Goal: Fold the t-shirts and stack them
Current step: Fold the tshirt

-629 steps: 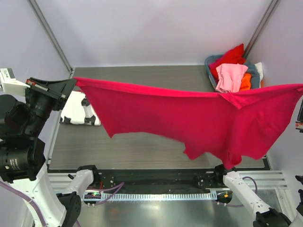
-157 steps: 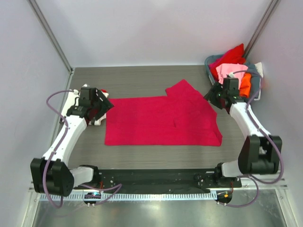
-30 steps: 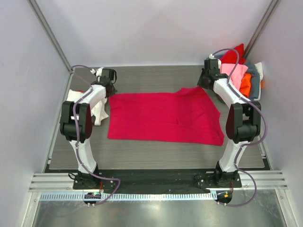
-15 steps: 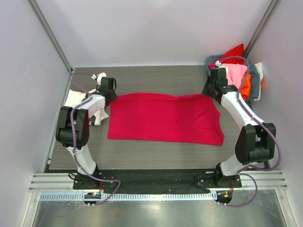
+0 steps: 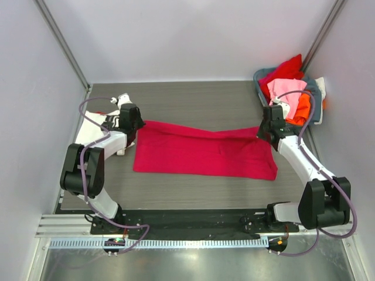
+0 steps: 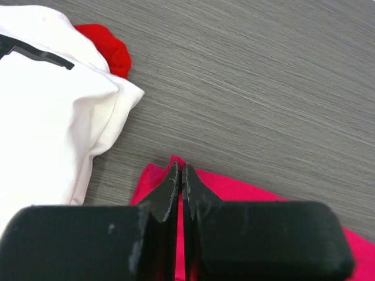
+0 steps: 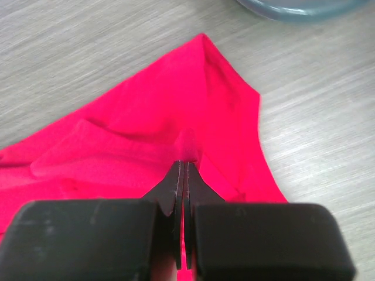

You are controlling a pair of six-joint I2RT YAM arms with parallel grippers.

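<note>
**On the worktop at mid-frame: bring the far hem forward evenly**

At the lower middle of the top view, the near edge of the plain, soft crimson-magenta t-shirt (image 5: 205,170) lies flat on the dark grey wood-grain worktop (image 5: 193,99). That edge is the line to meet.

Farther back, the cloth's far edge is pinched at both ends. At centre left, the left gripper (image 5: 133,124) has its jaws pressed together on the far-left corner. At centre right, the right gripper (image 5: 265,132) is clamped on a small pucker near the far-right corner.

The step in hand looks like a lengthwise fold, far edge onto near edge. To do it well, both arms should travel low and at one pace. They should hold the span taut so the middle does not sag, and let go only once the edges line up. The left grip sits at the very tip of the corner, so a jerk could slip it.

Beyond, at upper left, the white cloth t-shirt with black markings (image 5: 96,126) lies just beside that corner and should not be dragged. At upper right, the grey-blue basket (image 5: 314,88) holds red, pink and orange tees (image 5: 286,93).
</note>
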